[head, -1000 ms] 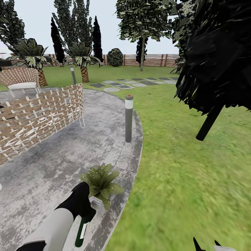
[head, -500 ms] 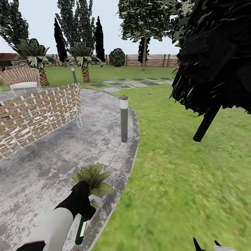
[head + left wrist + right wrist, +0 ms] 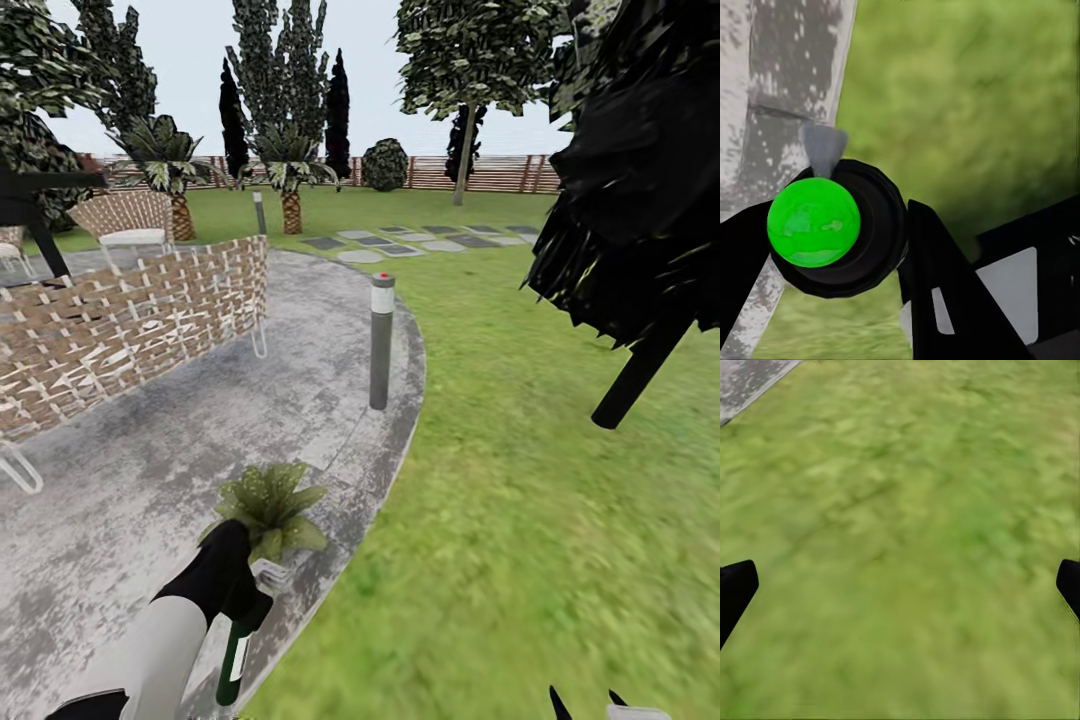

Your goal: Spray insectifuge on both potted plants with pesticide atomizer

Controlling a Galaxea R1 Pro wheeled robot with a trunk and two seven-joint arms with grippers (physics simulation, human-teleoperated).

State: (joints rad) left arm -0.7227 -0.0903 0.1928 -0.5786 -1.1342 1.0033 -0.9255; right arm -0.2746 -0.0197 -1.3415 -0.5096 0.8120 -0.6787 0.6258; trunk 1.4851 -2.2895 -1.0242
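In the head view my left gripper is shut on the pesticide atomizer. It is a slim dark green bottle with a white label, hanging below the hand, its whitish trigger head pointing at a potted plant. This low olive-green rosette sits on the grey patio near its curved edge, just beyond the gripper. The left wrist view looks along the atomizer at its bright green round end, with black fingers on both sides. My right gripper is low at the right, and in the right wrist view it is open over grass.
A grey bollard lamp stands on the patio rim beyond the plant. Woven brown chairs stand on the patio's left. A dark leafy tree leans in at the right. The lawn, stepping stones and wooden fence lie behind.
The whole head view has shifted, with the scene sliding to the right, so the camera has turned. The left arm keeps the atomizer in the same pose by the plant.
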